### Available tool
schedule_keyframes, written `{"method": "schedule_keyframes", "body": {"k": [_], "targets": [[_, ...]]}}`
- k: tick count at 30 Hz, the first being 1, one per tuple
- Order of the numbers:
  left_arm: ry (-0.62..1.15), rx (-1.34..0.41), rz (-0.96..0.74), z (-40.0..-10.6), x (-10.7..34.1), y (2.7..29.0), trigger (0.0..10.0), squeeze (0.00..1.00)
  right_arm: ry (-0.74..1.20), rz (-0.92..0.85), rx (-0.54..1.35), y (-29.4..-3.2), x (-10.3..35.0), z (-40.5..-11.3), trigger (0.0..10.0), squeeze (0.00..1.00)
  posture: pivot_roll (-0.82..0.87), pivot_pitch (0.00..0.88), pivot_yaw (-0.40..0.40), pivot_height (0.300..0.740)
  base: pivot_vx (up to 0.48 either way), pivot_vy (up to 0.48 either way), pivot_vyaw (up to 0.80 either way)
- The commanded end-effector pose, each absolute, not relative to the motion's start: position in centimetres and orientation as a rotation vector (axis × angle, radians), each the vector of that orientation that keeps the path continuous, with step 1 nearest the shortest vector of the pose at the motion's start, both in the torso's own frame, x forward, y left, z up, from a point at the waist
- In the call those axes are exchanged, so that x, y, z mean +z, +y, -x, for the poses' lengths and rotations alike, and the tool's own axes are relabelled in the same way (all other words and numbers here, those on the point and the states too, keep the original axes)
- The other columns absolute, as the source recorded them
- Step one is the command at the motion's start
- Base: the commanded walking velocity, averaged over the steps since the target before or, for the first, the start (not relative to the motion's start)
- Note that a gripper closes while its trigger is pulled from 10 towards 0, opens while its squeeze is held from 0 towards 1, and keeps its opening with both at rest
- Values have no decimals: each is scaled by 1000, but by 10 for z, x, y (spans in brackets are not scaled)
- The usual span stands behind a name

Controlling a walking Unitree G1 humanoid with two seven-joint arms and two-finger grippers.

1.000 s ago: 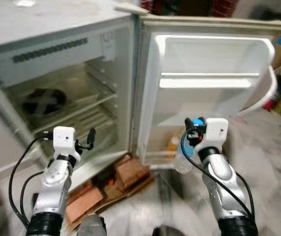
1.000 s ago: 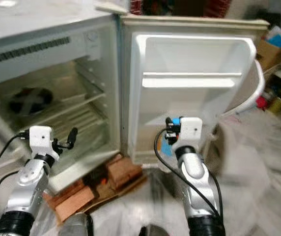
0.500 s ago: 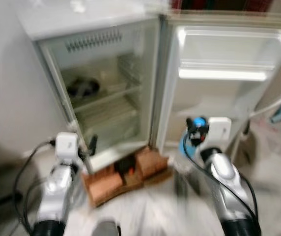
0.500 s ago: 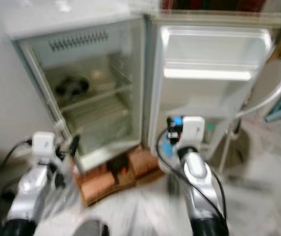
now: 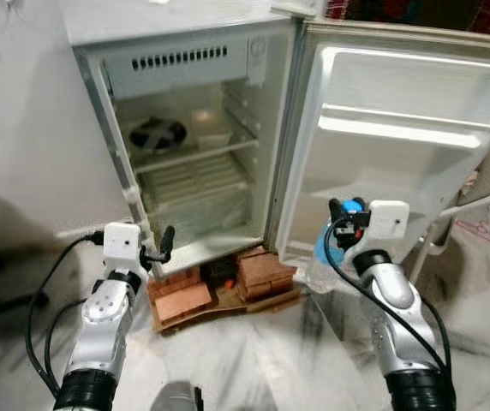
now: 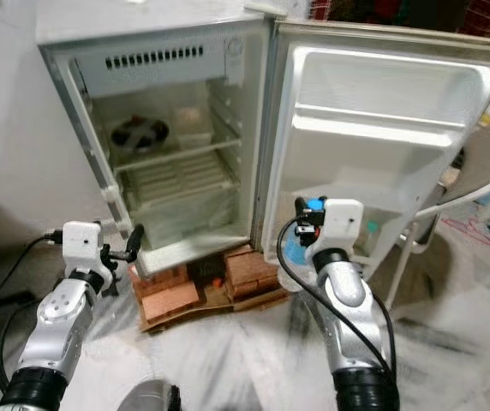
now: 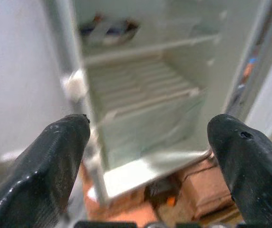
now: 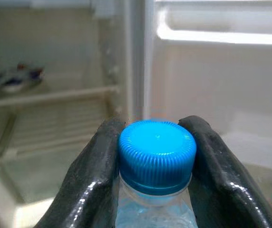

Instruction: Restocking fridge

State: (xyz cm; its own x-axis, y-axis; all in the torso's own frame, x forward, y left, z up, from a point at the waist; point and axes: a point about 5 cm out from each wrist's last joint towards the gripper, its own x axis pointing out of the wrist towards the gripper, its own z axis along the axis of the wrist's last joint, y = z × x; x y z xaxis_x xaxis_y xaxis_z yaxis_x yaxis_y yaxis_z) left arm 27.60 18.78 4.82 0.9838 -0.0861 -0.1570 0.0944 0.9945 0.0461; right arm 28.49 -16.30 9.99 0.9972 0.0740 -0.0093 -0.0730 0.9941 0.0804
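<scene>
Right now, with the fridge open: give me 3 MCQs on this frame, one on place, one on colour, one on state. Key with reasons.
1. Where does the dark round dish sit in the white fridge?
A. upper shelf
B. door bin
C. on the floor

2. What colour is the cap of the clear plastic bottle?
A. red
B. blue
C. white

3. What state is the left gripper in?
A. shut on the bottle
B. shut on nothing
C. open

Key: 1 A, the dish rests on the top wire shelf; 2 B, the cap is blue between the right gripper fingers; 3 C, the left wrist view shows its fingers wide apart, holding nothing.
</scene>
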Motion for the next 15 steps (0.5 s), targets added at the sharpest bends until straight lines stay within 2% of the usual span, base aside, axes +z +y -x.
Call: {"method": "schedule_keyframes", "body": {"k": [1, 5, 9, 11, 15], "targets": [[152, -88, -55, -277, 49, 187, 10000, 0, -31, -87, 96, -158, 110, -288, 10000, 0, 10, 0, -19, 740, 0, -480, 800], [155, -91, -59, -278, 49, 186, 10000, 0, -34, -91, 107, -156, 110, -289, 10000, 0, 9, 0, -21, 740, 0, -480, 800], [161, -89, -64, -278, 48, 186, 10000, 0, -34, -91, 114, -155, 110, -289, 10000, 0, 8, 0, -24, 740, 0, -335, 800], [174, -90, -61, -278, 46, 186, 10000, 0, -35, -91, 117, -155, 111, -290, 10000, 0, 8, 0, -26, 740, 0, 0, 791], [215, -157, -43, -275, 39, 177, 10000, 0, -37, -121, 119, -154, 111, -291, 10000, 0, 9, 0, -31, 740, 0, 0, 0]]}}
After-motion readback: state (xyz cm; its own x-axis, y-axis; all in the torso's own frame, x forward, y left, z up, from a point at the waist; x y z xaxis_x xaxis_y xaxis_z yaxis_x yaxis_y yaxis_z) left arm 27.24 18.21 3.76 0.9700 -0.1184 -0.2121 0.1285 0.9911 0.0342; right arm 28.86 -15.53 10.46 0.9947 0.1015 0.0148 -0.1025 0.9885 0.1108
